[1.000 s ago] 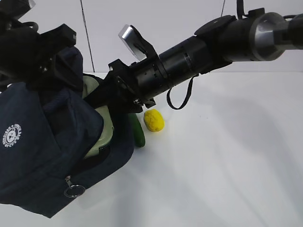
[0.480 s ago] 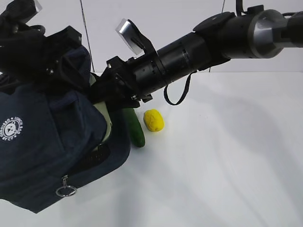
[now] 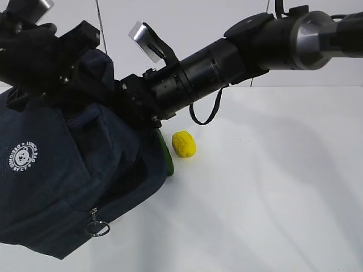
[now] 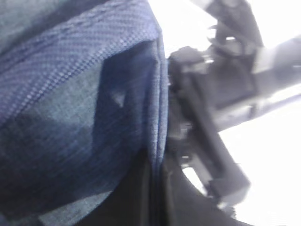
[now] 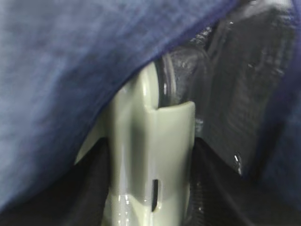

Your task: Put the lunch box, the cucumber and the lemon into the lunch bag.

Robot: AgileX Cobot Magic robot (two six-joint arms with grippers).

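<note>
Right gripper [image 3: 133,105] clamps the lunch box [image 5: 150,174] inside the lunch bag [image 3: 62,175] (frame left); left gripper's jaws together.

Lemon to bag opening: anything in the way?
Yes. The right arm reaches into the lunch bag mouth with the lunch box, filling the opening. The cucumber lies along the bag's edge, between it and the lemon.

Pretty bare setup in here: a plain white table [image 3: 272,187], smooth and matte, with soft grey shadows spread across it. Behind it there's a pale, off-white wall [image 3: 187,22] with a couple of thin dark cables [image 3: 102,42] hanging straight down in front. Lighting is bright and even, nothing harsh.
</note>
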